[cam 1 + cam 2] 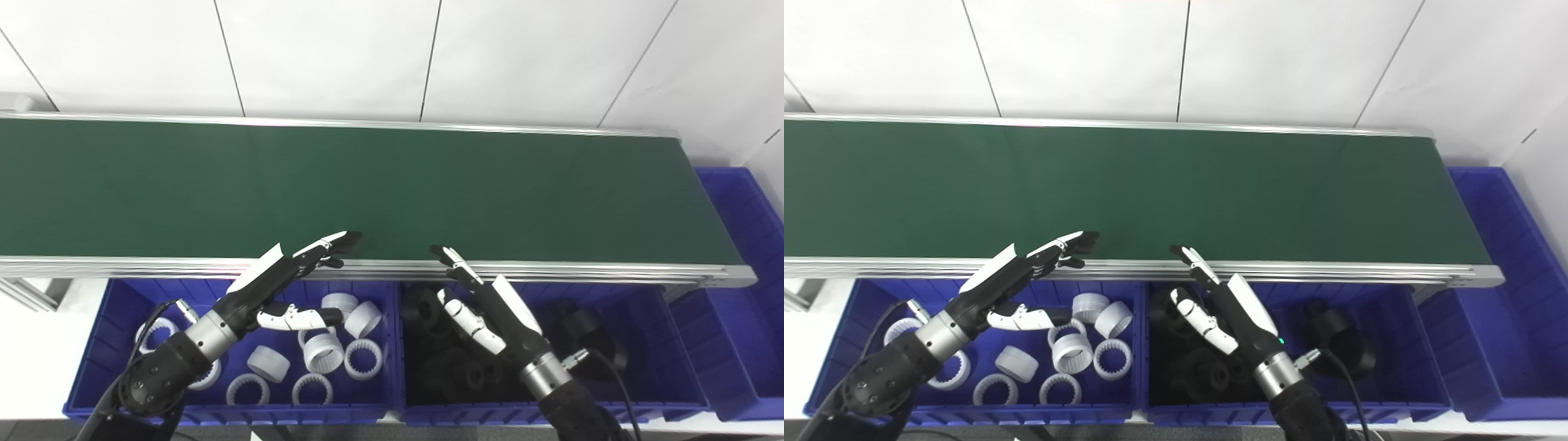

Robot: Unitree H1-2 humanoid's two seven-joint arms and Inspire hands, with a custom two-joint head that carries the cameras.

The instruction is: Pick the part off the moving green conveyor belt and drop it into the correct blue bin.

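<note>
Patience was called for: no part was seen on the green conveyor belt [380, 184]. Both the left hand [278, 288] and the right hand [484, 306] were held empty, fingers spread, above the blue bins [392, 294], best kept poised at the belt's near rail.

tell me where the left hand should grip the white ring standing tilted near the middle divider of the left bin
Judging by its pose, the white ring leans with its smooth outer wall exposed, so pinch across that wall from above. The left hand hovers open just to its left, over the left bin. Neighbouring rings crowd its lower side, so coming in low looks harder.
</note>
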